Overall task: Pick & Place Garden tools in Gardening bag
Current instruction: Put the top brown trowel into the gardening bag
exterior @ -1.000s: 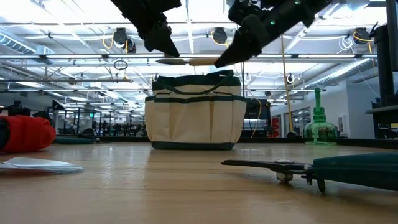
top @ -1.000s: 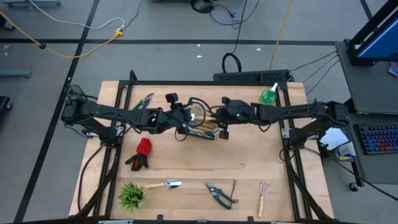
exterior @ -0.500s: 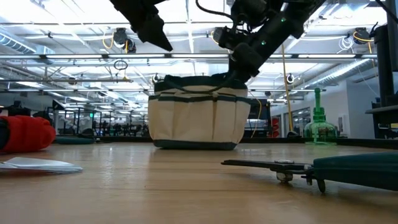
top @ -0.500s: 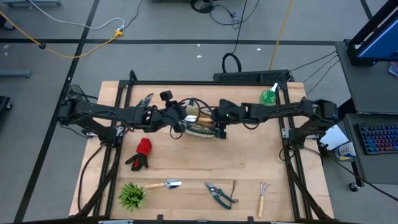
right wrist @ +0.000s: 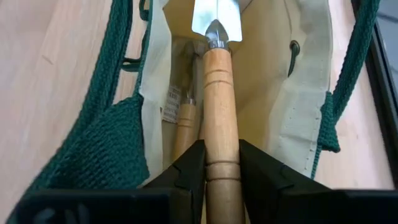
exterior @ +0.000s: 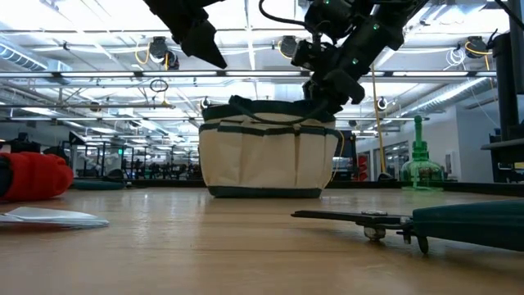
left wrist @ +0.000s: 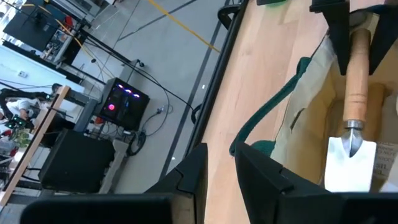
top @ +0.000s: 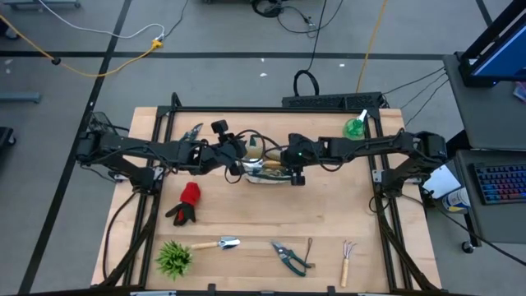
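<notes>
Your right claw [right wrist: 221, 171] grips the wooden handle of a trowel [right wrist: 219, 93], one finger on each side. Its metal blade points down into the open mouth of the cream bag [right wrist: 273, 112]. A second wooden handle [right wrist: 183, 127] lies inside the bag. Green woven straps [right wrist: 102, 99] flank the opening, over the pale wood surface [right wrist: 50, 68].

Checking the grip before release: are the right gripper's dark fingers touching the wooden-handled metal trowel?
Touching. The right wrist view shows both fingers pressed against the wooden handle of the trowel, blade pointing into the cream canvas bag.
</notes>
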